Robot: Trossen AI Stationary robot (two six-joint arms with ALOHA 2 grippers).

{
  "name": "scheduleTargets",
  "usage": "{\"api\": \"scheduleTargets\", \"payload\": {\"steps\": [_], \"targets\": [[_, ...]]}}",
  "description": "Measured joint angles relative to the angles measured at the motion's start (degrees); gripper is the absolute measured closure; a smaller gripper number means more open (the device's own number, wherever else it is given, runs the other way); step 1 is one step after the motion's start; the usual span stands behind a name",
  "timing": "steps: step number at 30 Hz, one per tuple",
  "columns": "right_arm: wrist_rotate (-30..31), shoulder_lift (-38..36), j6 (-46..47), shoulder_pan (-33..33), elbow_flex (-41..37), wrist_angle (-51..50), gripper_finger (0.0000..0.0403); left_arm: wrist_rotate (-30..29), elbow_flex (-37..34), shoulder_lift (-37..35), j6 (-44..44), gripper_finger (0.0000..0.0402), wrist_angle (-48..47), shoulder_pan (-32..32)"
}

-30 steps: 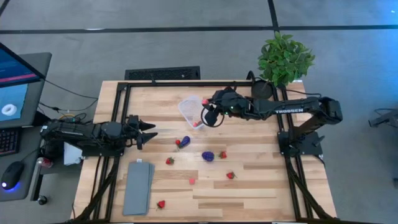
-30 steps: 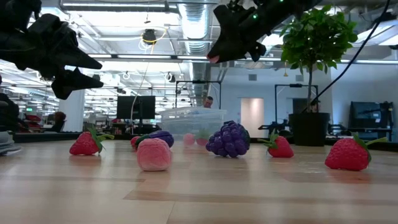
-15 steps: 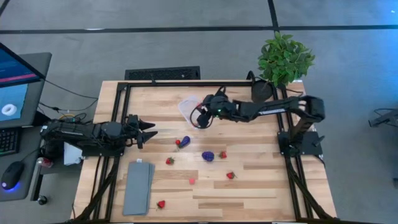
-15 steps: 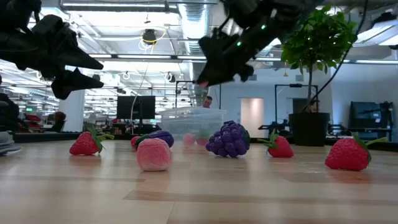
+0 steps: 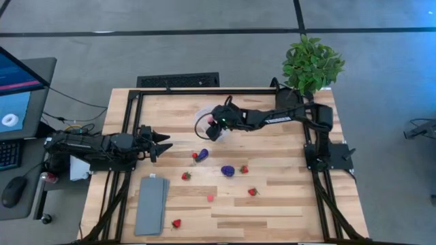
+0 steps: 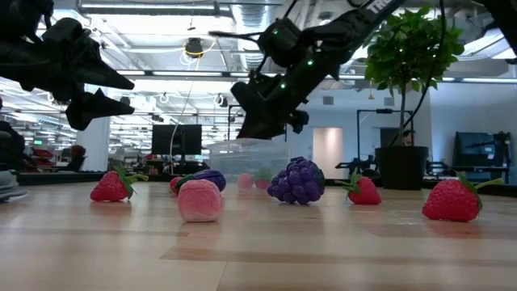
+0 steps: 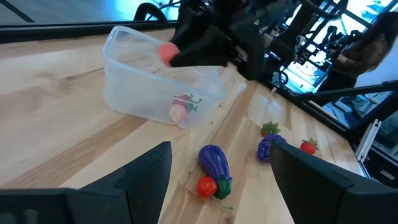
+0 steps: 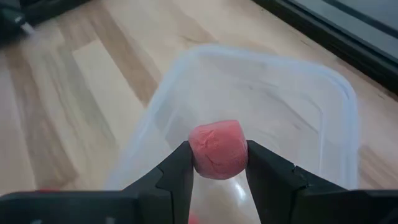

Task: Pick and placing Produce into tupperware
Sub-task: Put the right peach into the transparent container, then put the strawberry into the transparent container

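- Right wrist view: right gripper (image 8: 217, 163) pinching pink piece (image 8: 218, 150), hovering over tupperware (image 8: 323, 112).
- Inside tupperware: strawberry (image 7: 185, 102) plus pink bit.
- Beside tupperware: eggplant (image 7: 215, 162), grape cluster (image 6: 298, 180).
- Well apart: left gripper (image 5: 162, 143), fingers spread wide, empty.

Light wooden table (image 5: 286, 204) carrying clear tupperware (image 5: 202, 117), scattered strawberries (image 5: 253, 192), eggplant (image 5: 201, 155), grape cluster (image 5: 227, 171), grey slab (image 5: 151, 205).

A small pink piece (image 8: 217, 150) hangs pinched above the clear tupperware (image 8: 323, 99), while strawberries (image 5: 253, 192), grapes (image 5: 227, 171) and eggplant (image 5: 202, 155) lie scattered on the table.
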Motion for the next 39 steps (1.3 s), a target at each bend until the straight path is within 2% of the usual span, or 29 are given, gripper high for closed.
{"api": "scheduleTargets", "payload": {"steps": [17,31,35,39], "targets": [[-1.25,0.18,1.41,-1.76,2.89,-3.39,0.0239,0.27,0.00,0.00,-0.33,0.0141,0.00,0.00],[-2.59,-0.09,2.99,-0.87,2.88,-4.75,0.0179,0.28,0.00,0.00,-0.39,0.0141,0.00,0.00],[-5.42,-1.61,-0.33,-0.13,2.87,-4.38,0.0173,0.28,0.00,0.00,-0.55,0.0141,0.00,0.00],[-5.78,-5.09,-6.15,1.85,2.87,-4.26,0.0175,0.28,0.00,0.00,-0.59,0.0141,0.00,0.00]]}}
